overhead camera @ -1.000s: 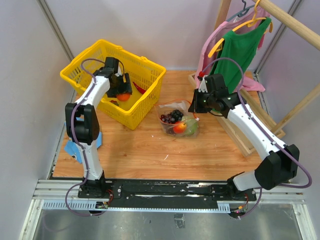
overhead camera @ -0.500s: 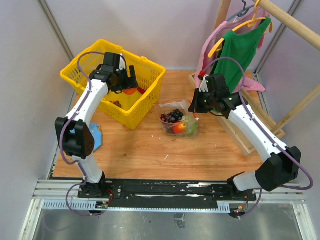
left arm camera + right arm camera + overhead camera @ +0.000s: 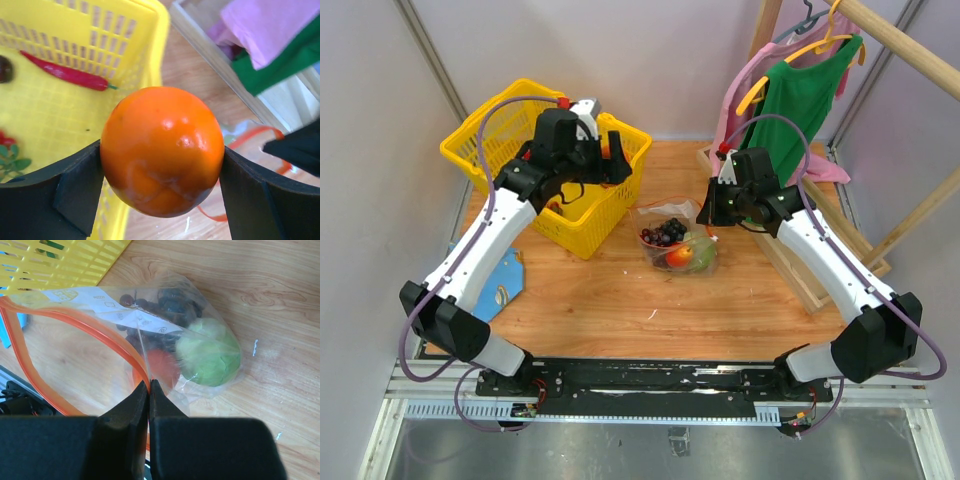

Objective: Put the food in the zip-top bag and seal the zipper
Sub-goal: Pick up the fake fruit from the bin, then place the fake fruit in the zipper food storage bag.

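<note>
orange (image 3: 162,150) clamped between wide-set left gripper (image 3: 606,152) jaws, above yellow basket's (image 3: 500,130) right rim. zip-top bag (image 3: 678,242) lies right of basket, holding 3 pieces: grapes (image 3: 172,307), green ball (image 3: 210,352), red fruit (image 3: 162,367). right gripper (image 3: 149,387) pinched tight on zipper (image 3: 75,322)

Wooden tabletop (image 3: 610,305), warm grain, under soft, even light. Plain pale grey walls (image 3: 650,60) at back, left and right; a metal strut (image 3: 430,60) slants up the left corner. At right, a wooden clothes rack (image 3: 905,45) carries a green top (image 3: 800,105) and a pink garment (image 3: 740,85) on hangers. An aluminium rail (image 3: 420,378) runs along the near edge.
</note>
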`<state>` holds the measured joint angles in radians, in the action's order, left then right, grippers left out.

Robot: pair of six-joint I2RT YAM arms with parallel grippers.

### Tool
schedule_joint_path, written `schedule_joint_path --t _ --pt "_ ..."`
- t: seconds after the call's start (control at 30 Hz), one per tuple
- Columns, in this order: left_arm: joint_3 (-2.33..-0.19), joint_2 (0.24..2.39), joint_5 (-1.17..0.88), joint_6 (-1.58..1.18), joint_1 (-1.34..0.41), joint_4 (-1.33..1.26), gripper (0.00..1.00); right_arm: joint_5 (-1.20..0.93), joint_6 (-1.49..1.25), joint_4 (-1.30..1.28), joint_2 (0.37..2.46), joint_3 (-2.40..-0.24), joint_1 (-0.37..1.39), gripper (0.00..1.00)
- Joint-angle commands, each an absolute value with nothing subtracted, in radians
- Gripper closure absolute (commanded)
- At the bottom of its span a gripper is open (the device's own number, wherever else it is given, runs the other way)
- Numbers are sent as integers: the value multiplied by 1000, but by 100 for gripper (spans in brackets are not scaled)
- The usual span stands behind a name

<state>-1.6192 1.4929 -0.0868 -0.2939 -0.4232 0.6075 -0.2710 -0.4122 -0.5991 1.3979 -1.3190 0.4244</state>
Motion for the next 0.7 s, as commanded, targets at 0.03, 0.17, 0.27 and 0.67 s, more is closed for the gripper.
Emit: schedule_joint_path --t 0.03,0.17,0.27,0.67 --pt "-1594 1443 -78 -230 -553 558 46 -293 -428 -591 1403 -1345 414 97" --pt "-1577 1446 -60 -206 -649 536 47 -293 -431 -590 1402 -1344 414 97" --pt "-1572 1467 -61 -206 -706 524 47 -292 -434 -590 1401 -1344 414 97" --pt "-1519 1583 -37 -190 -837 505 46 -284 -439 -589 1391 -1335 414 97"
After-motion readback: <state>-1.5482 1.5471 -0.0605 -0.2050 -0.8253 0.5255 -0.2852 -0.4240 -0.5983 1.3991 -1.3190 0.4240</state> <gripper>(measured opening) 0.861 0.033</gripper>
